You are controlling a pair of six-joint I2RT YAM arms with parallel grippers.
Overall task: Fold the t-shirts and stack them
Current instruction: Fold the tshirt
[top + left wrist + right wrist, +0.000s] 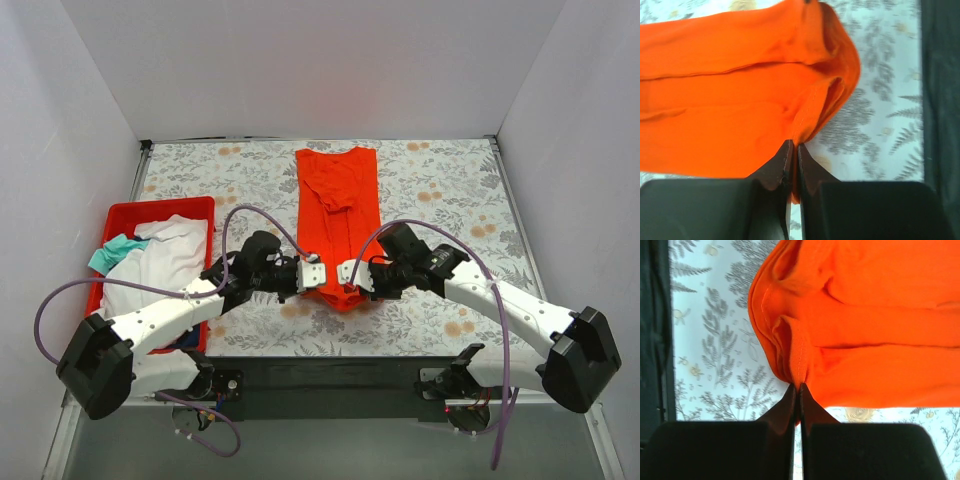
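Observation:
The orange-red t-shirt (338, 215) lies as a long narrow strip down the middle of the table, its sides folded in. My left gripper (313, 272) is shut on the shirt's near left corner (805, 120). My right gripper (351, 275) is shut on the near right corner (800, 357). Both hold the near hem bunched and slightly raised above the table. A white t-shirt (160, 262) and a teal t-shirt (112, 252) lie crumpled in the red bin.
The red plastic bin (120, 212) stands at the left of the floral tablecloth (440, 190). White walls close the table on three sides. The black near edge (340, 370) carries the arm bases.

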